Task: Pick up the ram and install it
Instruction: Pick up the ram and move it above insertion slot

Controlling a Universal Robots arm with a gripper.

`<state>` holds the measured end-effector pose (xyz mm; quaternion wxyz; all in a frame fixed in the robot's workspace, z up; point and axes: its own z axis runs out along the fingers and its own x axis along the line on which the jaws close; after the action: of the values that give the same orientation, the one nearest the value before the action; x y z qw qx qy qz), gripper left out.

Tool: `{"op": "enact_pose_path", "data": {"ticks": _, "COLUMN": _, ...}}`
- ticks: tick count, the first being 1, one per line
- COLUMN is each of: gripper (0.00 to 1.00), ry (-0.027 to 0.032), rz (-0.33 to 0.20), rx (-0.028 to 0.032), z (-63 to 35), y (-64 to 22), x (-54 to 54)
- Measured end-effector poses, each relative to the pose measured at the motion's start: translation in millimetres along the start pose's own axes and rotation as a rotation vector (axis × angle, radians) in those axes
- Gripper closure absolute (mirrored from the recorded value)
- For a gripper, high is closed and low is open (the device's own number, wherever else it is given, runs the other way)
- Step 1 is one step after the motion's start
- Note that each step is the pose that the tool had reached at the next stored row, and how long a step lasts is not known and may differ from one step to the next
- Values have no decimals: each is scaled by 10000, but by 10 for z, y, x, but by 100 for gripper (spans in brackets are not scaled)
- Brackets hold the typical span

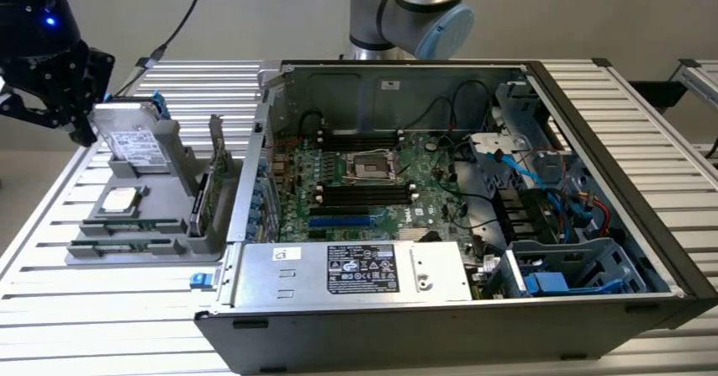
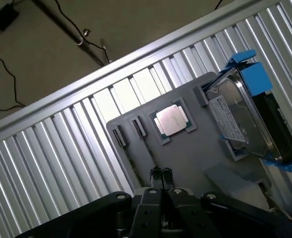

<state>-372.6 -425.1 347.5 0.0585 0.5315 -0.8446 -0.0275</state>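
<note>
The gripper (image 2: 160, 173) hangs over the gray holder (image 1: 168, 157) with its fingers shut on nothing, and the ram (image 1: 124, 225) sits in a slot on that holder, not picked up yet, so I think a grab needs open fingers lined up along the thin stick.

no print i can read
the white label (image 2: 233, 119) on the hard drive (image 2: 264, 116) just beside my gripper (image 2: 161, 174) carries lines too fine to make out. the same goes for the black-and-white sticker (image 1: 361, 268) on the power supply (image 1: 443, 279), well away from me, and the processor (image 2: 171, 120) near me.
</note>
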Motion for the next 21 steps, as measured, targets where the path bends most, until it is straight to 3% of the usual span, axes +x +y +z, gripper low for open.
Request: {"op": "enact_pose_path", "data": {"ticks": 21, "gripper": 90, "ry": 415, "rz": -3787, "rx": 266, "z": 37, "y": -4, "x": -3}}
